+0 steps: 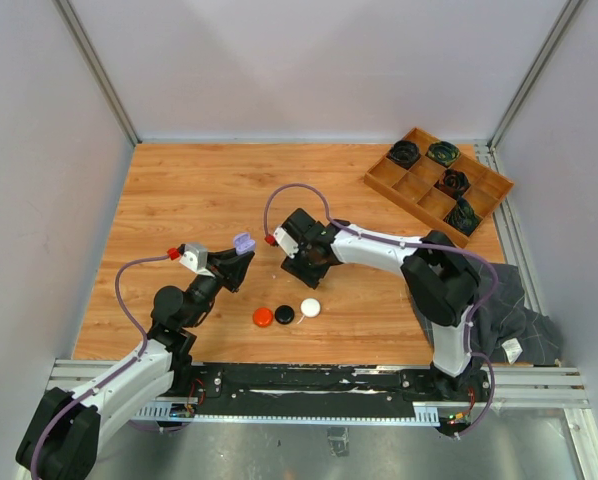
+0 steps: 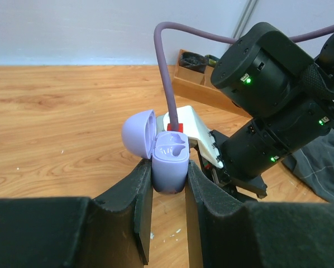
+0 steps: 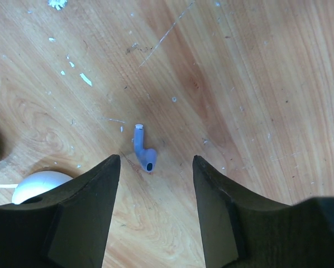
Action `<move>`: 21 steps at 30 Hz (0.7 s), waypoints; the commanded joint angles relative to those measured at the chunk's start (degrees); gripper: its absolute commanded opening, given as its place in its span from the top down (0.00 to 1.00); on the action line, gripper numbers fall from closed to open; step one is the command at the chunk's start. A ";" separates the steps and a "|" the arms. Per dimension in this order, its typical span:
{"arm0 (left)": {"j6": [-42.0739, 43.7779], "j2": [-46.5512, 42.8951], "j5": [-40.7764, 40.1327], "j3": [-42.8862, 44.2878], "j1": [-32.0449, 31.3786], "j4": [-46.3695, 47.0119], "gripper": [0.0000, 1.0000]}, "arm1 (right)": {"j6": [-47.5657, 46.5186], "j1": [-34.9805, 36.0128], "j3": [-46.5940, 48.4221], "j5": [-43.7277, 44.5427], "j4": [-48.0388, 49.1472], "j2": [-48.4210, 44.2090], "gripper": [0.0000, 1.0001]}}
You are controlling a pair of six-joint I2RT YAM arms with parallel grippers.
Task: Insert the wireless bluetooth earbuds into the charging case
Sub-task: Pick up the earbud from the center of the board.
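The left fingers point(image 2: 128, 206) clenched the open charging case point(image 2: 170, 162). The right fingers point(image 3: 89, 206), released, flanked the lilac earbud point(image 3: 143, 153), stem toward eleven o'clock; a straight drop and gentle pinch seemed wise.

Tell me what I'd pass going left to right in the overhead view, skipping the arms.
purple case → red disc → black disc → white disc → tray
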 commanded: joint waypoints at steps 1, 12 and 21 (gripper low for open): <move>0.01 -0.30 0.12 -2.40 0.32 2.68 1.00 | 1.00 0.70 1.98 0.59 0.44 -2.22 0.44; 0.04 -1.03 0.10 -2.40 0.36 2.29 1.00 | 2.78 0.07 6.06 7.64 2.11 1.89 0.42; 0.12 -1.17 0.06 -2.41 0.36 2.15 1.00 | 3.19 0.12 4.44 6.69 2.58 4.95 0.42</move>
